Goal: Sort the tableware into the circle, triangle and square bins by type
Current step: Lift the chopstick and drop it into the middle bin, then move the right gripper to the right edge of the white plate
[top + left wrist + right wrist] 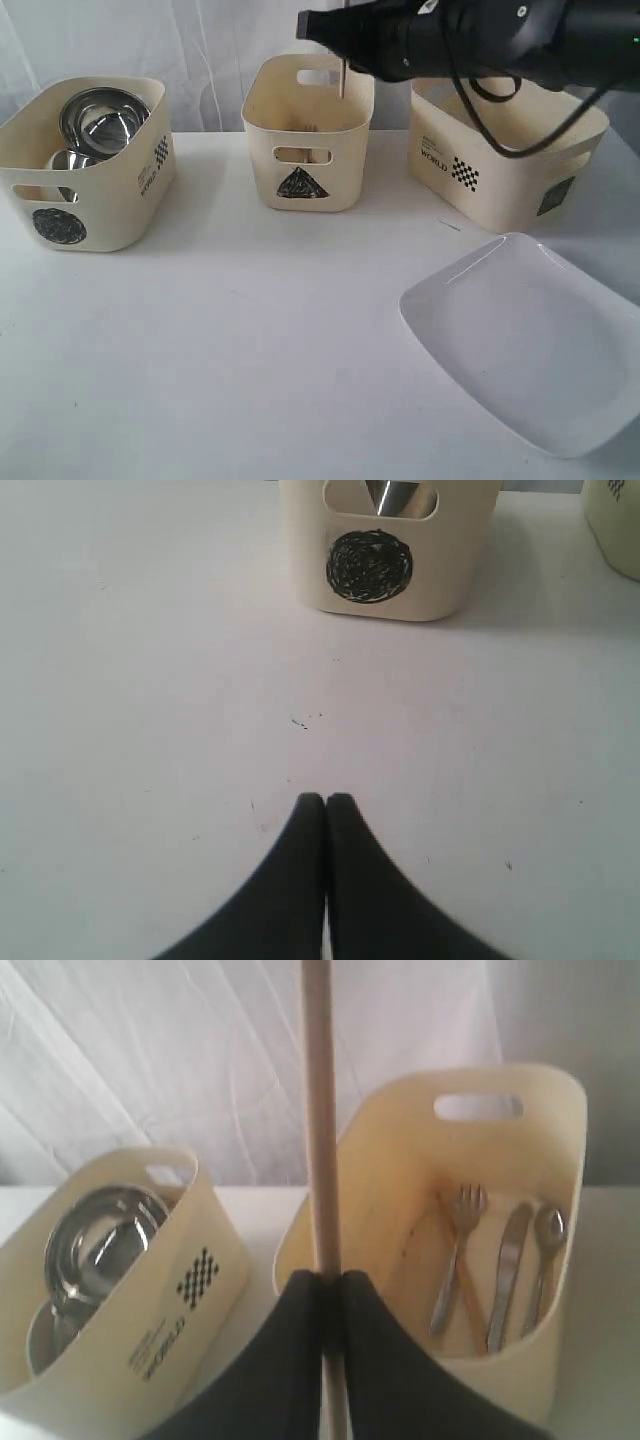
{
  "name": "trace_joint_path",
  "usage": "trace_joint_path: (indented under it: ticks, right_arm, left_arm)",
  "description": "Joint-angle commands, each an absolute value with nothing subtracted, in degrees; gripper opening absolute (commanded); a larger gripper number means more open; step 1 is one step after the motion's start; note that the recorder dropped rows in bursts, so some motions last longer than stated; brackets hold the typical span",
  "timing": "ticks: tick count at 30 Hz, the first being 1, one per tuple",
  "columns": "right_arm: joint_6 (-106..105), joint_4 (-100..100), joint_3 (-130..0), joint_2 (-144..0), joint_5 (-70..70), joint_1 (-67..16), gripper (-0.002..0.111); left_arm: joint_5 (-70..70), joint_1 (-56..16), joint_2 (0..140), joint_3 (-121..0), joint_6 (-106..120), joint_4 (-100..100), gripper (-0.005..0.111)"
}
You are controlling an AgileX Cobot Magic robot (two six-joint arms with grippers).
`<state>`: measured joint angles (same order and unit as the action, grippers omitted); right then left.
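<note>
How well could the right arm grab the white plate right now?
Probably not yet: the right arm has its jaws shut on a chopstick over the triangle bin. Nothing lies on the plate, so afterwards the way looks free.

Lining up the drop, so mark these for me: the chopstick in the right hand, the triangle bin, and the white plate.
chopstick (pixel 318 1110): right wrist view, middle of the bare shaft.
triangle bin (pixel 340 170): exterior view, front wall beside the triangle mark.
white plate (pixel 530 340): exterior view, bare middle.
</note>
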<state>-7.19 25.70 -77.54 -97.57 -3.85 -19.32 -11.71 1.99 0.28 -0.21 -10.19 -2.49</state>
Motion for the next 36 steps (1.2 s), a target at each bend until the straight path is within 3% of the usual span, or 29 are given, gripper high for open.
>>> trace_joint_path:
  ticks: [1,15,22,29,33,36]
  right_arm:
    - [-7.8,25.88,-83.45,-105.02,4.98,-18.79,0.0]
    - [-7.98,23.71,-99.51,-127.74,21.27,-18.65,0.001]
    - [-8.57,23.45,-102.21,-129.32,11.17,-17.99,0.027]
    - [-8.83,23.44,-102.21,-124.77,-2.05,-17.04,0.029]
    - [-8.83,23.44,-102.21,-118.45,-24.26,-15.32,0.021]
    - [-8.83,20.24,-101.78,-113.13,-39.61,-13.52,0.0]
  left_arm:
    - [-11.52,1.59,0.0,0.0,-10.24,-2.45,0.0]
    - [-11.52,1.59,0.0,0.0,-10.24,-2.45,0.0]
    - [-11.52,1.59,0.0,0.0,-10.24,-2.45,0.0]
    - [-11.52,1.59,0.0,0.0,-10.24,-2.45,0.0]
    - [-11.52,1.59,0.0,0.0,-10.24,-2.45,0.0]
    - [-11.52,1.59,0.0,0.0,-10.24,-2.45,0.0]
